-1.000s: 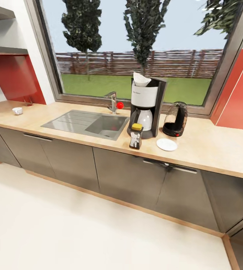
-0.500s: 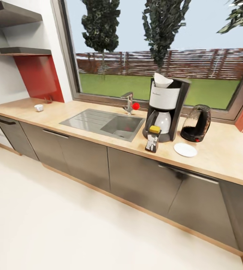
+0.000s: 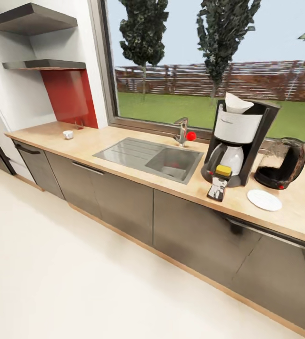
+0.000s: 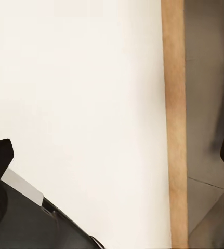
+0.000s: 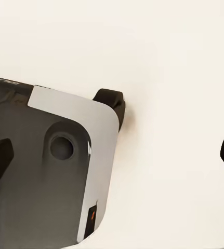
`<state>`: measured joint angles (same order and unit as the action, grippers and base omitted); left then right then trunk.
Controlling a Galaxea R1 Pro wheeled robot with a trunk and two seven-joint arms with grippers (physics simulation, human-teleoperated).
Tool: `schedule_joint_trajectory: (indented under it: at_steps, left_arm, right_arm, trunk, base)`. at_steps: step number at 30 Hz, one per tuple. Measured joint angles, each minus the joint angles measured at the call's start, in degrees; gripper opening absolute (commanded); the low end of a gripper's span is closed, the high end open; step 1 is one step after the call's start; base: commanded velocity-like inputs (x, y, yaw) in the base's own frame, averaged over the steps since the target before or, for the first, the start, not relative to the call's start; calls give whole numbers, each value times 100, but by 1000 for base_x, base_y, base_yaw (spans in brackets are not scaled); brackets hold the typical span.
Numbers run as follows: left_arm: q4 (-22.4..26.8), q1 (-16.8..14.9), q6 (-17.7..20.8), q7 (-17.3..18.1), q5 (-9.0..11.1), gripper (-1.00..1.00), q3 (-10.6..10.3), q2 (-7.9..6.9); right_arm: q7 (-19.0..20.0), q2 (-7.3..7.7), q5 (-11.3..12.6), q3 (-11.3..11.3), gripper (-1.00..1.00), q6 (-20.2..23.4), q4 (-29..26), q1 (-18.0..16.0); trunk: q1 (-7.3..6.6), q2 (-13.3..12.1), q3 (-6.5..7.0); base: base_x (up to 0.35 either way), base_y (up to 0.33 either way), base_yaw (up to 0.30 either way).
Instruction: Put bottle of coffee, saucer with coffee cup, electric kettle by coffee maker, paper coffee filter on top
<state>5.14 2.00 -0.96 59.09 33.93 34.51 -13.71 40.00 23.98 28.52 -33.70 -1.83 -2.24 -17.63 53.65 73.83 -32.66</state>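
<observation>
Countertop (image 3: 124, 149) light wood-grain; cabinet fronts (image 3: 124, 202) glossy dark grey; coffee maker (image 3: 239, 141) black, white panel; jar (image 3: 219, 181) brown, yellow lid; saucer (image 3: 264, 199) white

A home kitchen: countertop (image 3: 124, 165), sink (image 3: 148, 159), coffee maker (image 3: 237, 141).

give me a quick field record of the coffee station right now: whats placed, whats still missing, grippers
coffee maker: on countertop, right of sink
paper filter: on top of coffee maker
coffee bottle: in front of coffee maker
electric kettle: right of coffee maker
saucer: empty, in front of kettle
coffee cup: far left end of countertop
missing: cup on saucer
grippers: left and right open, holding nothing
</observation>
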Motion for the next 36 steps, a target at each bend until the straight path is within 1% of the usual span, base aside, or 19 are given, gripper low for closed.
schedule_joint_trajectory:
  at_steps: [8,14,36]
  left_arm:
    - [-3,0,0,-4,1,100,-2,0]
    - [-1,0,0,-4,1,100,-2,0]
    - [-2,0,0,-4,2,100,-2,0]
  right_arm:
    - [1,-1,0,0,100,0,-2,-1]
    - [4,-1,1,-1,100,-7,1,-1]
    - [2,-18,-7,-8,100,-16,2,8]
  trunk:
    - [2,0,0]
    - [3,0,35]
    - [3,0,227]
  base:
    - [110,92,193]
    - [7,6,19]
    - [0,0,1]
